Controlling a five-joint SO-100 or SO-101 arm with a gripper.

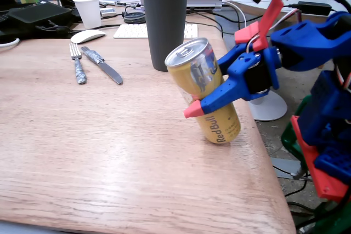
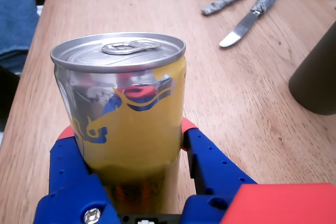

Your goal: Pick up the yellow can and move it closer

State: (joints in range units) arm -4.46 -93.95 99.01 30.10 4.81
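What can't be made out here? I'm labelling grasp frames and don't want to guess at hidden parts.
- Yellow can base: in the wrist view the gripper body covers it; in the fixed view the can tilts, and whether its lower edge touches the table is unclear.
- Far finger: hidden behind the can in the fixed view.
- Grey tumbler: cut off by the wrist view's right edge.
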